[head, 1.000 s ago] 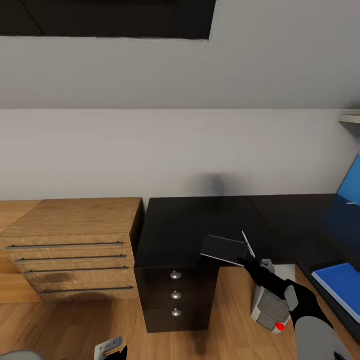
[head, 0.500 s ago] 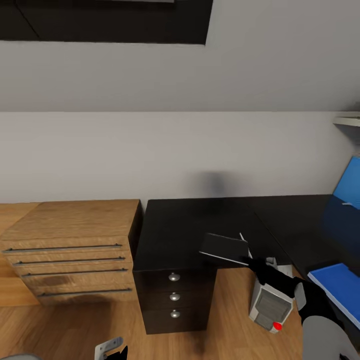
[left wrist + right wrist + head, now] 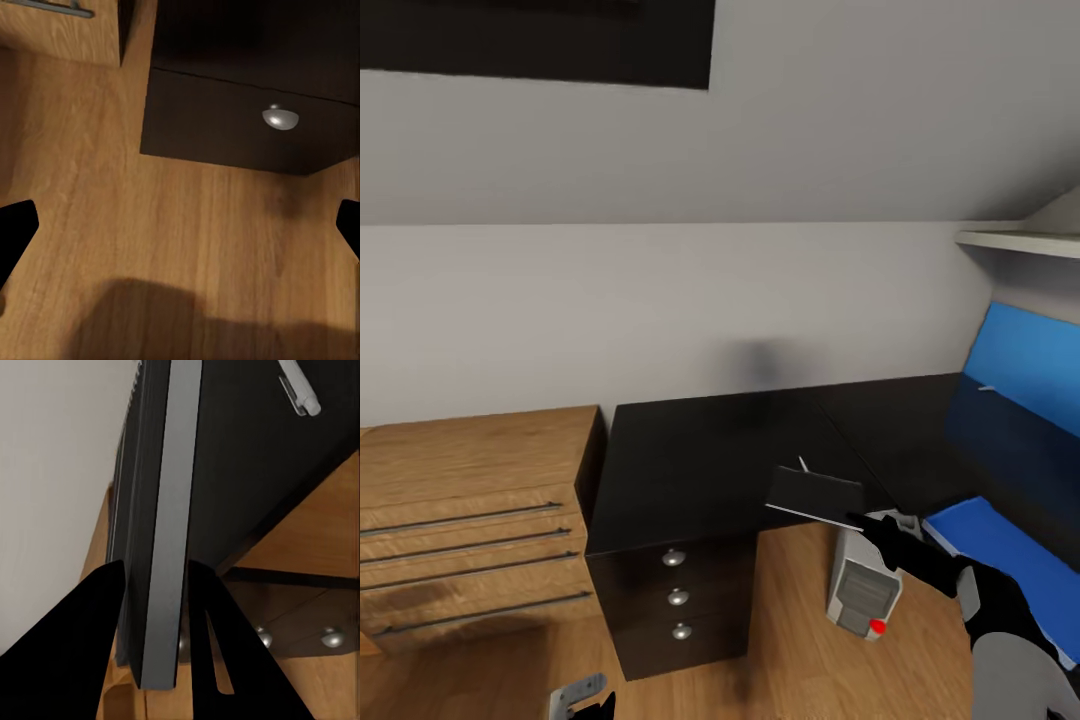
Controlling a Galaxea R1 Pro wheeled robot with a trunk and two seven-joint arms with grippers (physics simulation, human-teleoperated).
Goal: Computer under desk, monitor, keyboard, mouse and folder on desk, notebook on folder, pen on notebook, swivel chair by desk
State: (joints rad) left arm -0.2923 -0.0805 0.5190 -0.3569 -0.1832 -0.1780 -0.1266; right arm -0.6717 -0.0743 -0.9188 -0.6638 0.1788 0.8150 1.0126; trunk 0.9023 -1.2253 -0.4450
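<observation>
My right gripper [image 3: 872, 523] is shut on a thin dark notebook [image 3: 815, 495] and holds it just above the front edge of the black desk [image 3: 700, 450]. In the right wrist view the notebook [image 3: 161, 525] shows edge-on between the two black fingers [image 3: 82, 630]. A white pen [image 3: 801, 463] lies on the desk behind it, and the right wrist view shows the pen [image 3: 300, 386] too. The blue folder [image 3: 990, 535] lies flat on the desk to the right. The grey-white computer [image 3: 865, 590] stands on the floor under the desk. My left gripper [image 3: 180, 232] hangs open over the wooden floor.
A light wooden drawer chest [image 3: 460, 500] stands left of the desk. A dark drawer unit [image 3: 675, 600] with round knobs sits under the desk's left end. The blue back panel [image 3: 1025, 375] rises at the right, under a white shelf [image 3: 1020, 240].
The head view has swung to the right, so the chest slid left and more of the blue panel and folder shows. My right gripper still holds the notebook near the desk's front edge.
</observation>
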